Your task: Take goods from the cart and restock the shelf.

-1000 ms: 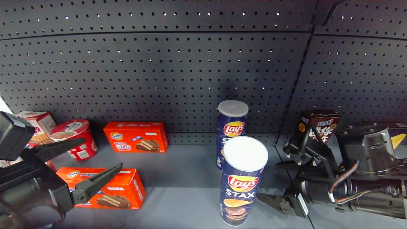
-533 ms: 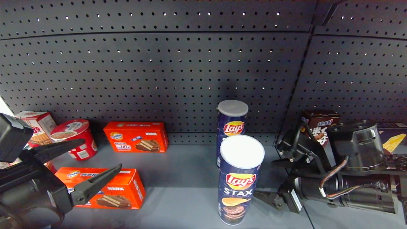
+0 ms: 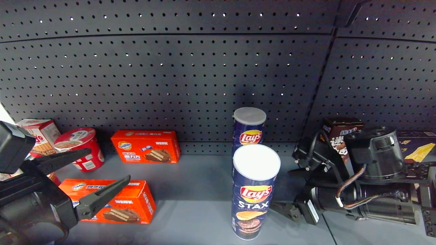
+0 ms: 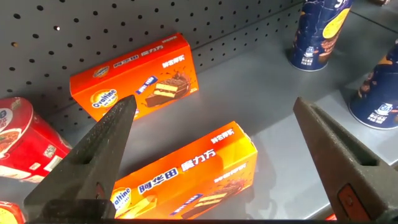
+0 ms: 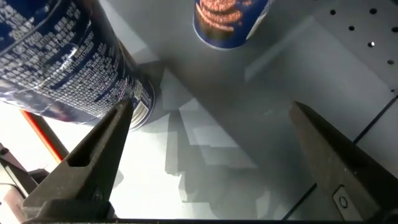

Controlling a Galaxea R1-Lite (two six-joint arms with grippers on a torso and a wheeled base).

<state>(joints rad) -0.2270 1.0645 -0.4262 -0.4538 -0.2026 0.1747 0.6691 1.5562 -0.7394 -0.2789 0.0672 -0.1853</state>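
The front chips can (image 3: 255, 190) stands on the shelf (image 3: 197, 183), directly in front of a second can (image 3: 249, 131) by the back panel. It is still being shifted left along the shelf: the right gripper (image 3: 282, 188) moves just beside it, jaws spread and not closed on it. More goods from the cart presumably remain to be fetched. The can is upright, long axis vertical, white lid up, label facing outward. The left gripper (image 3: 109, 164), also spread, hangs above an orange box (image 3: 115, 204), holding nothing.
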